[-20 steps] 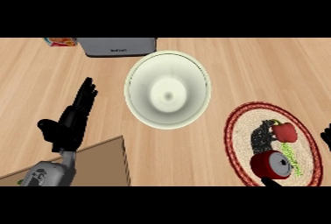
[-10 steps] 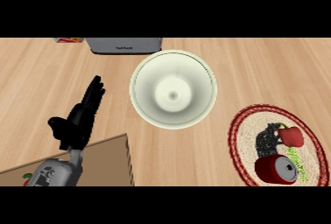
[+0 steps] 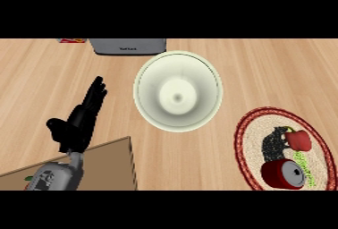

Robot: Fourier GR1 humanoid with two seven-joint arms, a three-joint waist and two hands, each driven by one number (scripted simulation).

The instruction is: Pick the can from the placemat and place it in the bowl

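A red can [image 3: 284,174] with a silver top stands upright at the near part of the round red-rimmed placemat [image 3: 251,134], at the lower right. A cream bowl [image 3: 177,91] stands in the middle of the wooden counter, to the left of and beyond the placemat. My left hand [image 3: 78,121] rests open at the left, fingers straight and pointing up, well away from the bowl and the can. My right hand does not show.
A red pepper [image 3: 299,140] sits on the placemat just beyond the can, beside a dark printed patch. A grey appliance [image 3: 127,45] stands at the counter's far edge. A brown board [image 3: 105,165] lies under my left forearm.
The whole view has shifted: bowl, placemat and can sit a little further to the right and lower than before. My left hand keeps its open pose.
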